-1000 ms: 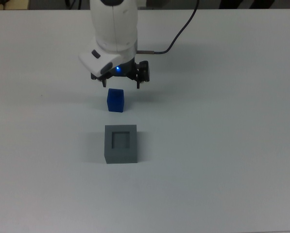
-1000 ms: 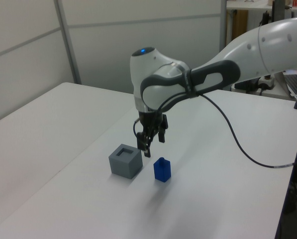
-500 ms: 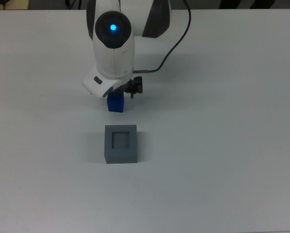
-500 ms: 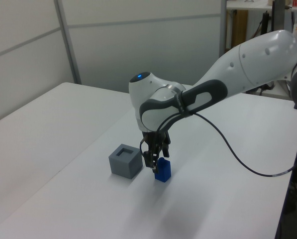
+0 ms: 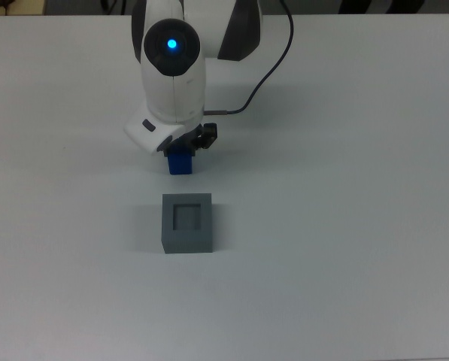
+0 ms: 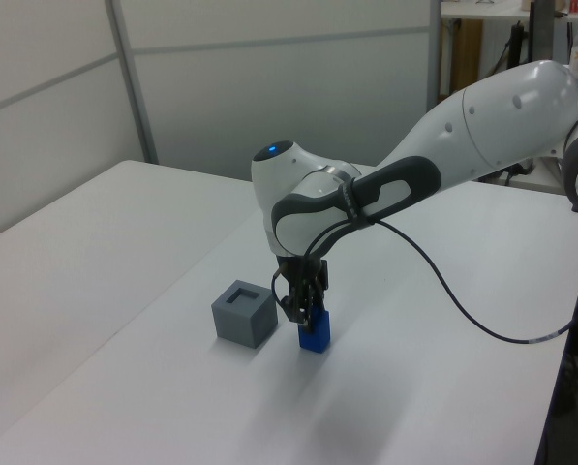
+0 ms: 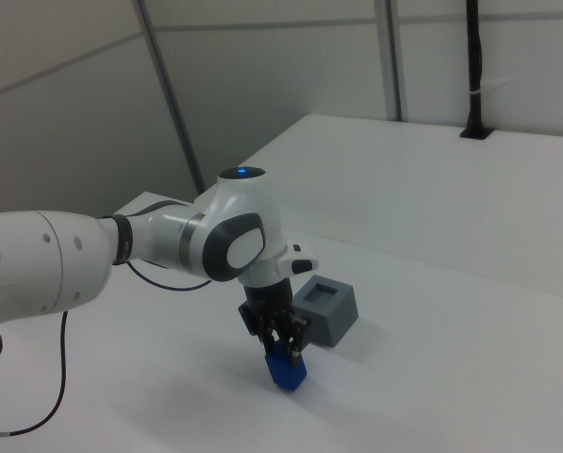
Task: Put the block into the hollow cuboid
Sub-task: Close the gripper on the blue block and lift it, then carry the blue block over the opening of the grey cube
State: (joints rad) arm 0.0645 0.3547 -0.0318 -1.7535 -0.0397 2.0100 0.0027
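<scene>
right now my gripper is down over the block, fingers straddling its upper part. they look pinched onto its sides in the left view and right view, so i read it as clamped on the block, though the wrist hides the contact in the top view. block stands upright on the table, long axis vertical, only its lower half poking out under my hand in the top view.

key relation: the cuboid sits just below the block in the top view, near but not touching, a strip of bare table between them. recess faces up, nothing in it, and it looks wider than the block. in the left view the cuboid is to the left view's left of the block; in the right view the cuboid is up and to the right view's right of the block.

judgement: grasp looks about done, nothing lifted. next move needs a straight lift clear of the cuboid's top edge, a short shift toward the recess, block kept vertical and squared to the opening. risk: a tilt or twist catches it on the rim.
</scene>
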